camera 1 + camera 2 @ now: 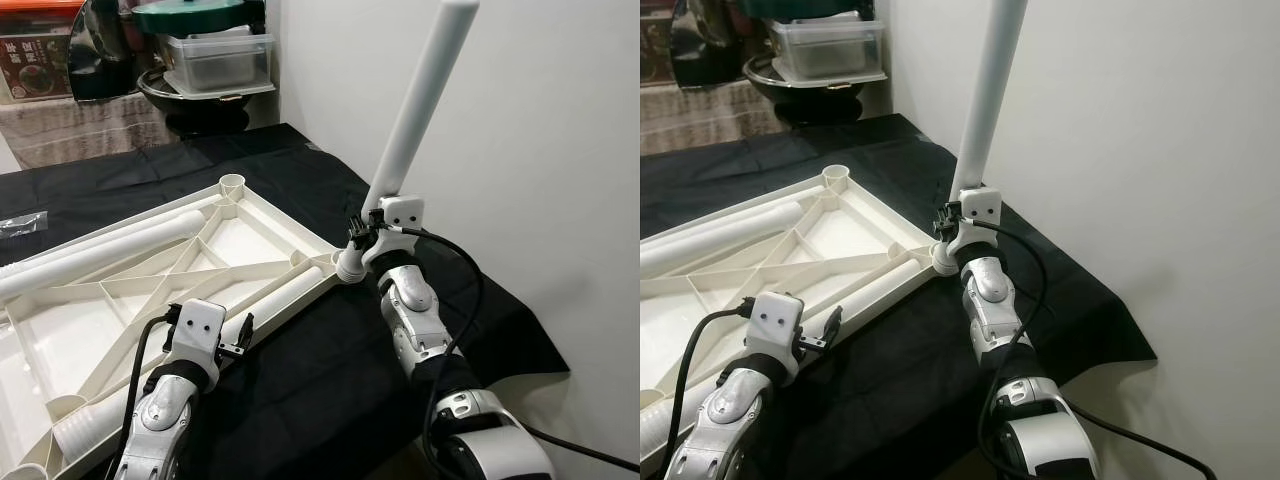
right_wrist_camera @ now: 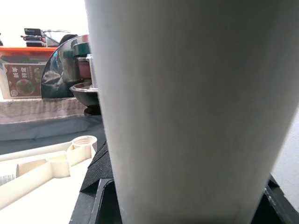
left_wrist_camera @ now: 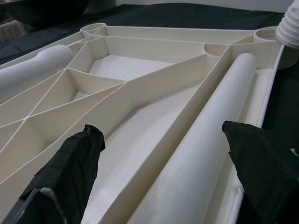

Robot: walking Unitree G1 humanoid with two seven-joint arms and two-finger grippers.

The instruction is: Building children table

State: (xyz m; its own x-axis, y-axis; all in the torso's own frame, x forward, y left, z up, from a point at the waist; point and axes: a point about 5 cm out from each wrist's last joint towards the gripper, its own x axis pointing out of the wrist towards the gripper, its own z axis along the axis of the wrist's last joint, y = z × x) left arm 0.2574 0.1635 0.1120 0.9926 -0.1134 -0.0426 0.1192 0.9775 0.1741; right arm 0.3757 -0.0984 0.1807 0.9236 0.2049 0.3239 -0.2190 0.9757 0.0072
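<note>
Upturned tabletop point(image 1: 150, 300) lies on the black-draped bench point(image 1: 330, 360). Right hand point(image 1: 368, 228) grips a white leg point(image 1: 415, 110), tilted toward 1 o'clock, its threaded end at the tabletop's corner socket point(image 1: 350, 268). Left hand point(image 1: 236, 338), fingers point(image 3: 70, 172) spread wide, hovers at the tabletop's near rim, over a loose leg point(image 3: 205, 154) lying inside.

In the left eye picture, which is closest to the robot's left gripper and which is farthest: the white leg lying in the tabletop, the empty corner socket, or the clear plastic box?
From the left gripper:
1. Lying white leg, just ahead inside the tabletop rim.
2. Empty corner socket, at the tabletop's far corner.
3. Clear plastic box, beyond the black cloth, on the dark bowl.
</note>
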